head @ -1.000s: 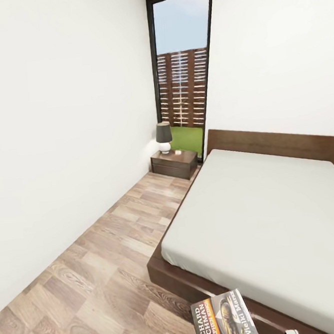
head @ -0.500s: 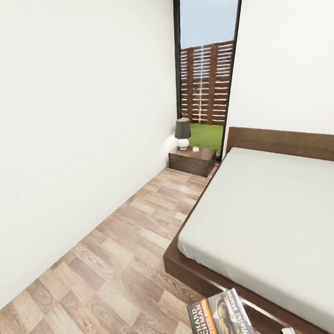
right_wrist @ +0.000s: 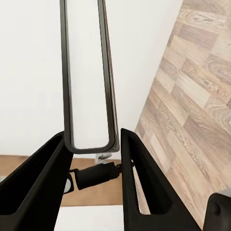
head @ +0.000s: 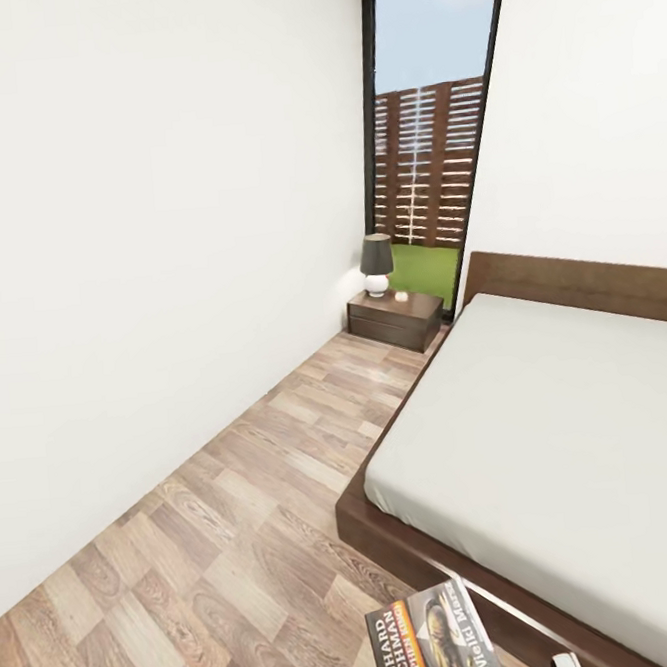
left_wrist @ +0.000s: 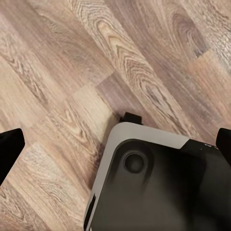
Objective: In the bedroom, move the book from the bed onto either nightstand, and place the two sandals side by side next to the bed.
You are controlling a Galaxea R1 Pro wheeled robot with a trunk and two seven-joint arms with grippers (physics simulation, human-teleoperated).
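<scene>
The book (head: 433,642), dark with an orange band and white lettering, hangs at the bottom of the head view above the floor by the bed's near corner. In the right wrist view the book (right_wrist: 89,72) stands edge-on, with my right gripper (right_wrist: 91,137) shut on its lower end. The bed (head: 542,427), a dark wood frame with an off-white mattress, lies to the right. Beside its headboard, at the far end of the aisle, stands the nightstand (head: 396,319). My left gripper (left_wrist: 115,144) is open over the floor, nothing between its fingers. The sandals are out of view.
A white wall (head: 145,238) runs along the left, leaving a wood-plank aisle (head: 238,522) between it and the bed. A dark-shaded lamp (head: 375,263) stands on the nightstand, in front of a tall window (head: 429,145). My own base (left_wrist: 159,187) sits under the left gripper.
The whole head view has shifted, so the window, nightstand and bed sit further right in the picture. The book stays in my right gripper at the bottom edge.
</scene>
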